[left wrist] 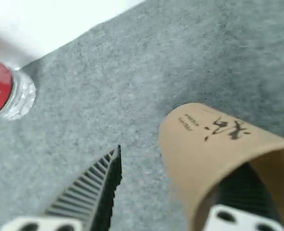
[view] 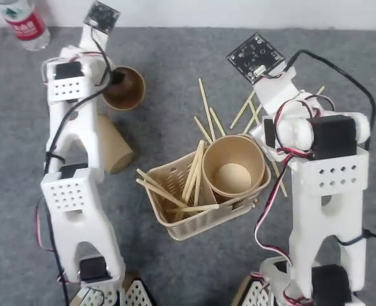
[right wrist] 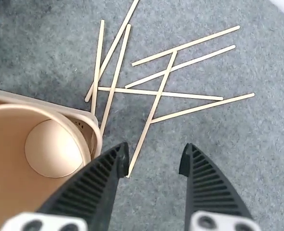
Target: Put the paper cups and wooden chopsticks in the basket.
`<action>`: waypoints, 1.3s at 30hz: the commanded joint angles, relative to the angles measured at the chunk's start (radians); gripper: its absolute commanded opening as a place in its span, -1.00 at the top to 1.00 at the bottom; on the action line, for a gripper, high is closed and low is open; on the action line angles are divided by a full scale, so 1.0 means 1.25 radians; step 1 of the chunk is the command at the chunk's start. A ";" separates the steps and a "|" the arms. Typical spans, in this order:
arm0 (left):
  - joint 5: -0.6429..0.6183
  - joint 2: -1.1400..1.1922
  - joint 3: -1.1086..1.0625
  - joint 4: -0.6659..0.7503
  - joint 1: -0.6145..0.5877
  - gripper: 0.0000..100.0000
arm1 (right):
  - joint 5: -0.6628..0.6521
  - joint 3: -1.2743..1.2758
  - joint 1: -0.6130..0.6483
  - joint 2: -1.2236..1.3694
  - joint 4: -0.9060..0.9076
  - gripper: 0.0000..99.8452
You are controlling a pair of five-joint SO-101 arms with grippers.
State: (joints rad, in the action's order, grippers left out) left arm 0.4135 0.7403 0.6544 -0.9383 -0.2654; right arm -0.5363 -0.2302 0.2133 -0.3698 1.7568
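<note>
A brown paper cup stands upright at the back left. My left gripper is open astride its wall, one finger inside the cup and the other finger outside, apart from it. A second cup lies on its side beside the left arm. The beige basket holds a third cup and several chopsticks. Loose chopsticks lie on the grey mat behind the basket. My right gripper is open well above them.
A plastic bottle with a red label stands at the back left corner, near the mat's edge. The grey mat lies bare between the two arms at the back.
</note>
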 commanded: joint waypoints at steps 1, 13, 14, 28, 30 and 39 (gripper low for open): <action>0.070 -0.011 0.033 0.007 -0.007 0.66 | -0.006 -0.005 0.003 -0.015 0.018 0.64; 0.107 -0.033 0.129 -0.113 -0.006 0.98 | -0.006 -0.001 -0.002 -0.015 0.020 0.64; 0.079 -0.047 0.164 -0.151 -0.007 0.98 | -0.006 -0.001 -0.003 -0.015 0.021 0.64; -0.015 -0.122 0.710 -0.653 0.006 0.98 | 0.096 -0.006 -0.120 -0.099 0.019 0.65; -0.083 -0.142 0.763 -0.657 0.009 0.98 | 0.096 -0.006 -0.154 -0.153 0.019 0.65; -0.273 -0.443 0.536 -0.657 0.098 0.98 | 0.097 0.000 -0.300 -0.390 0.018 0.99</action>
State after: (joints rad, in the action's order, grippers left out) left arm 0.1649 0.3874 1.4983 -1.7346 -0.2163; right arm -0.4273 -0.2271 -0.1212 -0.7841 1.7568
